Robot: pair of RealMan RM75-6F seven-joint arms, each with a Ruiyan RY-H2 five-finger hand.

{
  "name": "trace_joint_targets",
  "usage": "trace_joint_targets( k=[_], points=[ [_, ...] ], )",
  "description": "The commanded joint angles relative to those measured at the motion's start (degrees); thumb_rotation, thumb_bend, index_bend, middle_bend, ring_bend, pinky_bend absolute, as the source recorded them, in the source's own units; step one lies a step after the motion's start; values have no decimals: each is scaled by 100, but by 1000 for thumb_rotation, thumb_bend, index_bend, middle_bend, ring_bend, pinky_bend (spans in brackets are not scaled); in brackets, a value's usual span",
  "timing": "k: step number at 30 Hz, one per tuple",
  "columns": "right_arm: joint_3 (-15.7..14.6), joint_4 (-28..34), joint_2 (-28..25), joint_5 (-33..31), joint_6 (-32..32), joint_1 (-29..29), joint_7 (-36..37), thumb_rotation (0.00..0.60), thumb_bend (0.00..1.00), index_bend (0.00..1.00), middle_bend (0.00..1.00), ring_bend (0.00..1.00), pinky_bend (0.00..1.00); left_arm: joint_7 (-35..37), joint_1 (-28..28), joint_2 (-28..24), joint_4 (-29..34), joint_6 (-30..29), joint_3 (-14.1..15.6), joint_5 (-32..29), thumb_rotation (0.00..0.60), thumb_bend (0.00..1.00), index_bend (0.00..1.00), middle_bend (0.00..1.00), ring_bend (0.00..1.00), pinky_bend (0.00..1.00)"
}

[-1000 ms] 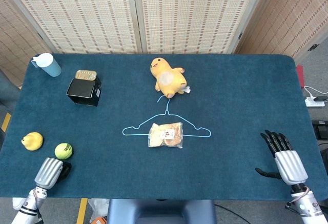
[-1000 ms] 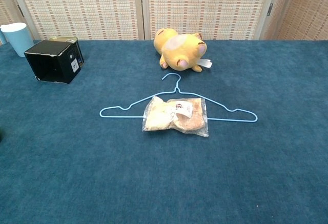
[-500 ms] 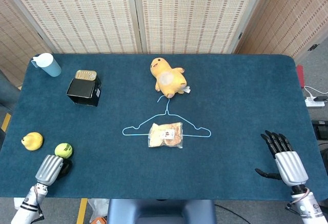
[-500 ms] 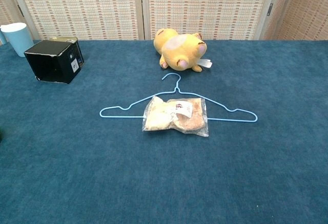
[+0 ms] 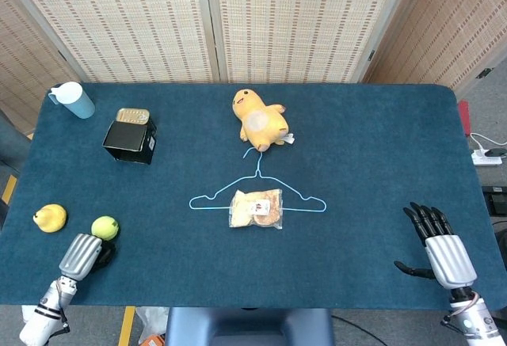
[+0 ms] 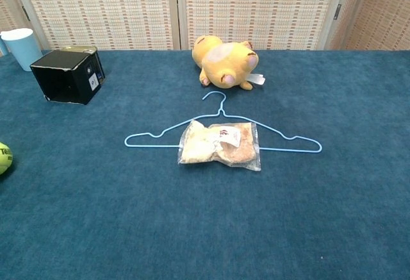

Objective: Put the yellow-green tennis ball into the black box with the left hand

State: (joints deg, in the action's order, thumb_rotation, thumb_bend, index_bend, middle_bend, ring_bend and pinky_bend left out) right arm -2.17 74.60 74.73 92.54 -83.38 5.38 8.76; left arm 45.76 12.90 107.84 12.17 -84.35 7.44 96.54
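So we have hardly begun: the black box [image 5: 130, 141] waits far off at the left, our left hand [image 5: 82, 254], its grasp unclear to us, sits just beside the tennis ball [image 5: 104, 227] near the table's front-left edge.

blue table [image 5: 372, 172], hanger [image 5: 257, 190], plush [image 5: 259, 119]

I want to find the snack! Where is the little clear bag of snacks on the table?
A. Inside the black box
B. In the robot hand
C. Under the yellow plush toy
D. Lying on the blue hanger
D, because the snack bag lies across the bottom bar of the blue hanger in the middle of the table, apart from the black box, the yellow plush toy and both hands.
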Motion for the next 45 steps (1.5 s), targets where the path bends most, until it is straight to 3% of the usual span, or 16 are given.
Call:
trace_joint_targets(
  k=[1, 14, 29, 45],
  points=[
    [-3, 4, 8, 5, 21, 12, -31, 600, 0, 0, 0, 0, 0, -9, 29, 4, -7, 37, 7, 1, 600, 832, 1000, 1000, 1000, 1000],
    [0, -10, 11, 4, 48, 31, -23, 600, 0, 0, 0, 0, 0, -568, 126, 169, -35, 178, -225, -256, 600, 838, 1000, 1000, 1000, 1000],
    [9, -28, -1, -16, 92, 57, 39, 600, 0, 0, 0, 0, 0, -846, 278, 159, 111, 377, -185, -239, 600, 844, 1000, 1000, 1000, 1000],
    [28, 1, 5, -85, 229, 114, -42, 600, 0, 0, 0, 0, 0, -1273, 540, 291, 296, 544, -336, -371, 600, 845, 1000, 1000, 1000, 1000]
  ],
)
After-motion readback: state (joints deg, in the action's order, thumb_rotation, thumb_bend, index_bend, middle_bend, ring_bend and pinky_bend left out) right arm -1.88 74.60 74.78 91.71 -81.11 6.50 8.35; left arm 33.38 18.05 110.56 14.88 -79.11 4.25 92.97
